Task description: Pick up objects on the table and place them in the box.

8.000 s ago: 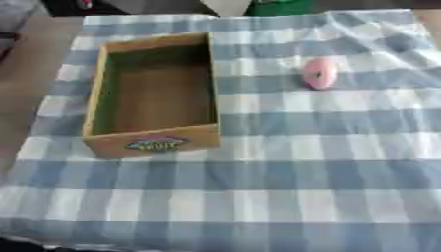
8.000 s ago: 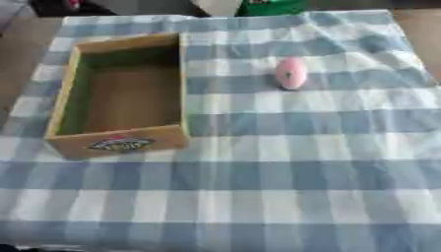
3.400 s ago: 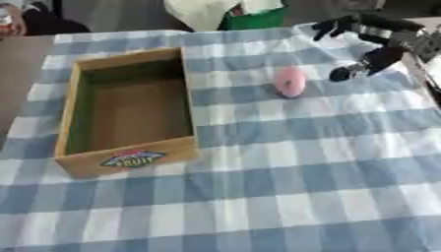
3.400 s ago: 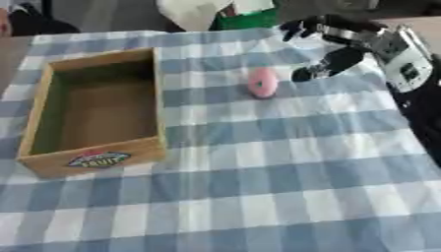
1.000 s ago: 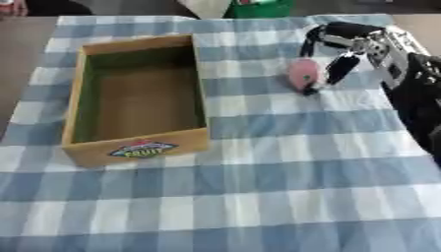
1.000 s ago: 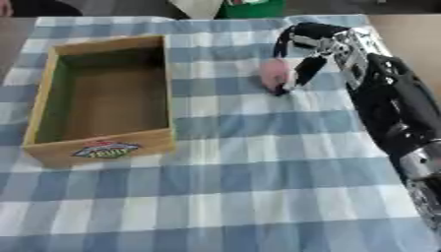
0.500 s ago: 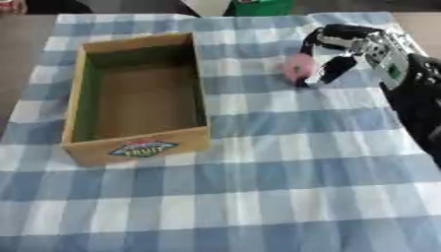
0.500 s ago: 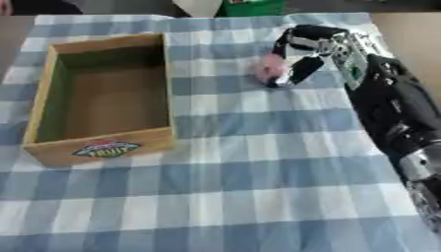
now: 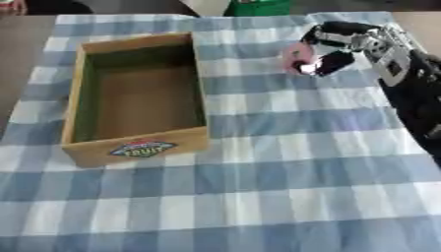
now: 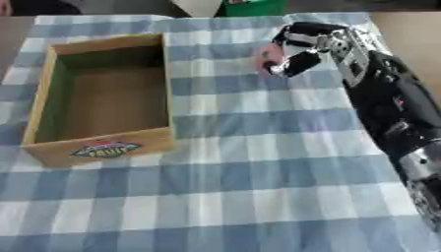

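Note:
A small pink rounded object (image 9: 296, 55) is on the blue checked cloth at the upper right. My right hand (image 9: 334, 49) is partly closed on it, fingers at its right side, hiding part of it. The arm runs in from the right edge. An open cardboard box (image 9: 141, 97) with a fruit label on its front lies left of centre, its inside bare. The pink object sits right of the box's far right corner. My left hand shows in neither view.
The blue-and-white checked cloth (image 9: 258, 197) covers the table. A green and white item (image 9: 250, 6) stands at the far edge. A person's hand (image 9: 10, 5) shows at the far left corner, off the cloth.
My right hand has come down to the pink object and partly closed on it.

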`<state>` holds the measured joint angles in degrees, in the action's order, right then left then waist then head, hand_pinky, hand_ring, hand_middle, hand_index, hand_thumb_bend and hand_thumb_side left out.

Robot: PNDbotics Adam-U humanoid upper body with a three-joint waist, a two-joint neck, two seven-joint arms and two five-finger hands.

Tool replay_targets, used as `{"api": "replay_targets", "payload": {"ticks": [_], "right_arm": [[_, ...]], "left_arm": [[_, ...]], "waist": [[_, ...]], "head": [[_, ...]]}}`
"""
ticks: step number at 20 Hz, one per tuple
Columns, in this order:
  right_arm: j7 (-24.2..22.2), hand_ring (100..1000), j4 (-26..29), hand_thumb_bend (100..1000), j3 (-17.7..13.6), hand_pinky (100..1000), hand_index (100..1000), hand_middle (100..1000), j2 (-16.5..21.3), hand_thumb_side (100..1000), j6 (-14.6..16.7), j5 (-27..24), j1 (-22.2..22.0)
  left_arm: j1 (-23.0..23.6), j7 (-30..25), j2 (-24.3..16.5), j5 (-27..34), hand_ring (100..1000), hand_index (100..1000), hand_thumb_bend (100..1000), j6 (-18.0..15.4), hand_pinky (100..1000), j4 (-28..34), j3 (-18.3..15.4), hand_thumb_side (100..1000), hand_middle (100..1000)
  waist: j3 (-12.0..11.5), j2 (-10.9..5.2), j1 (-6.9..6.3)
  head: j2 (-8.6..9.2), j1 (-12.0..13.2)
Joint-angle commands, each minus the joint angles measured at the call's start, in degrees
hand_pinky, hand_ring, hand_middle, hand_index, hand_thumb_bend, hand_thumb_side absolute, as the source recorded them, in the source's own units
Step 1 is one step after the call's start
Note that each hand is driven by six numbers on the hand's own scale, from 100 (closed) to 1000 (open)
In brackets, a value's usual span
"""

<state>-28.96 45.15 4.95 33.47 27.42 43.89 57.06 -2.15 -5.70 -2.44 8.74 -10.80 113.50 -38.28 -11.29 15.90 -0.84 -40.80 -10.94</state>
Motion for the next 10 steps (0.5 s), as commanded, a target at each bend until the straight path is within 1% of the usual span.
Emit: {"api": "replay_targets", "payload": {"ticks": [1, 2, 6, 10], "right_arm": [[-0.15, 902, 2.23, 122, -0.35, 842, 641, 501, 1.40, 581, -0.85, -2.16, 1.94], [-0.02, 902, 2.60, 116, -0.30, 843, 637, 497, 1.42, 594, -1.06, -2.46, 2.12], [0.17, 905, 3.78, 112, -0.25, 846, 633, 491, 1.23, 594, -1.65, -3.82, 2.84], [-0.22, 904, 5.56, 114, -0.01, 845, 632, 486, 0.95, 592, -1.94, -6.58, 4.12]], "left_arm": [[-0.08, 0.07, -0.59, -0.17, 398, 838, 214, 0.08, 506, 1.09, -0.24, 572, 560], [-0.07, 0.06, -0.61, -0.17, 398, 838, 213, 0.09, 506, 1.09, -0.21, 572, 560], [-0.03, 0.04, -0.69, -0.17, 398, 837, 211, 0.12, 505, 1.09, -0.13, 573, 560], [0.07, 0.13, -0.92, -0.16, 398, 836, 210, 0.11, 505, 1.09, -0.04, 573, 561]], "waist": [[0.10, -1.21, -0.12], [0.11, -1.25, -0.13], [0.08, -1.42, -0.17], [-0.11, -1.73, -0.16]], "head": [[0.22, 0.08], [0.26, 0.04], [0.39, -0.16], [0.62, -0.44]]}}
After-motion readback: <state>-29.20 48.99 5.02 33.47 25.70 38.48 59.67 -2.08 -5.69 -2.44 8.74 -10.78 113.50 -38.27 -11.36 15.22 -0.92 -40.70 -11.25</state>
